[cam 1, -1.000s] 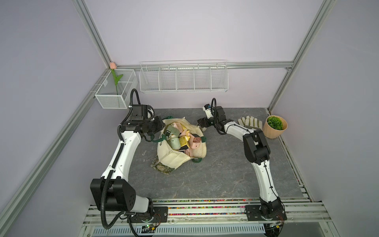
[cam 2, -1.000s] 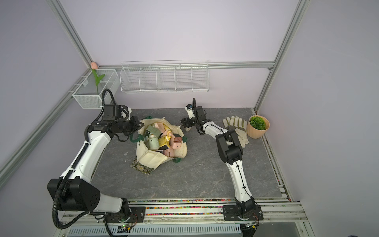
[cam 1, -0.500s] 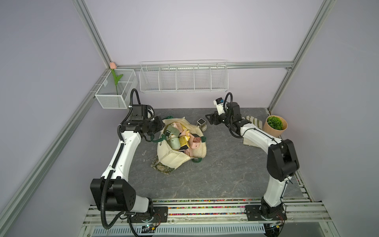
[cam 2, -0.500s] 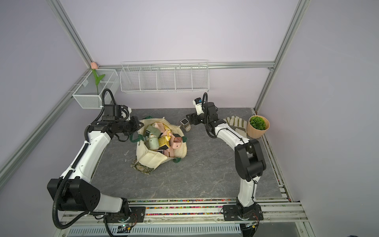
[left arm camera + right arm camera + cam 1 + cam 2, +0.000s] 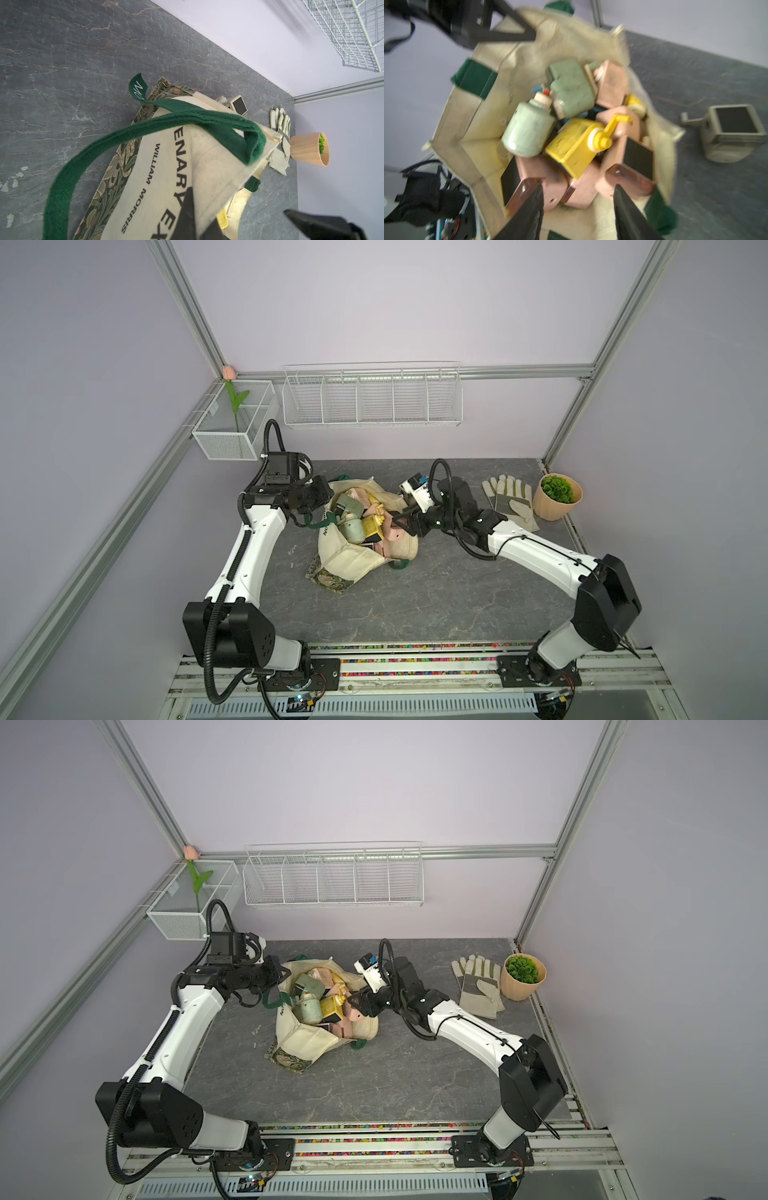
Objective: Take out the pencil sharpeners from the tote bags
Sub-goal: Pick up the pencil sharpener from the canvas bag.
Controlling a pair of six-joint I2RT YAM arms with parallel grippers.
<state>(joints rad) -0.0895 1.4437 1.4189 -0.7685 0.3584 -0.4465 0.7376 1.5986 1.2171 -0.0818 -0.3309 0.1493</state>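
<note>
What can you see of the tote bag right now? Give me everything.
The tote bag is cream canvas with dark green webbing handles, dark printed lettering and a floral band along its base. It lies slumped on the grey table, base toward the robot, mouth gaping upward and crammed with pastel pencil sharpeners. The left gripper is shut on the rim on the robot's left side, holding the mouth open. One handle hangs loose beside that gripper.

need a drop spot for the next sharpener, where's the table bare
Bare: the wide stretch of table between the tote bag and the front rail. Crowded: between tote and gloves, where the right arm and a taken-out sharpener sit.
</note>
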